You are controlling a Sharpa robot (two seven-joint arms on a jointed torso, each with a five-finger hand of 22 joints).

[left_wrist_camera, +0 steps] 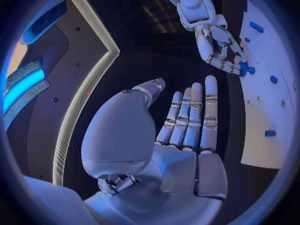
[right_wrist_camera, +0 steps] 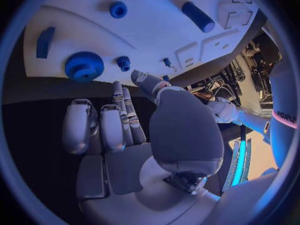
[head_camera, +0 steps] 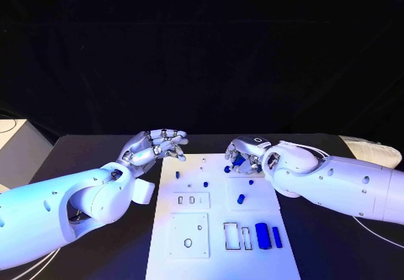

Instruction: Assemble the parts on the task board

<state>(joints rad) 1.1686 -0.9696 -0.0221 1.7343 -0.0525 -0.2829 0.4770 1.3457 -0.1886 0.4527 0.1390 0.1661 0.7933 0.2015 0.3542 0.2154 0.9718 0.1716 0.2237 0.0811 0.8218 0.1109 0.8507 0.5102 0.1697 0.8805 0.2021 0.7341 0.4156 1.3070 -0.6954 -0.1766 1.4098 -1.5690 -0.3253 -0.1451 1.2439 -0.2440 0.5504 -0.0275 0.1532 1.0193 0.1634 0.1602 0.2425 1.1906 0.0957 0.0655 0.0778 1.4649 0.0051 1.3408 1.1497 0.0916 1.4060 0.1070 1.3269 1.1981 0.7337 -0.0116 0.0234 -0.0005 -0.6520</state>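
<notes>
Nearest on the white task board (head_camera: 169,256), a thick blue cylinder (head_camera: 262,235) lies beside a thinner blue bar (head_camera: 277,237), just right of two narrow rectangular slots (head_camera: 236,235). To their left sits a square plate (head_camera: 188,234) with a small oval hole. Further up the board, a short blue peg (head_camera: 241,199) lies on a raised square, with two small slots (head_camera: 186,200) in the panel left of it. Beyond that, small blue pegs (head_camera: 205,184) stand apart on the board.

At the far edge, the right hand (head_camera: 244,155) hangs over the board's far right corner, fingers curled down round a blue gear (right_wrist_camera: 84,66); whether it actually grips the gear, I cannot tell. The right wrist view shows the gear lying flat on the board just past the fingertips (right_wrist_camera: 117,87), a small knob-like part (right_wrist_camera: 124,62) beside it.

The left hand (head_camera: 156,146) hovers off the board's far left corner, above the black table (head_camera: 101,146). It holds nothing, its fingers (left_wrist_camera: 194,112) partly curled side by side.
</notes>
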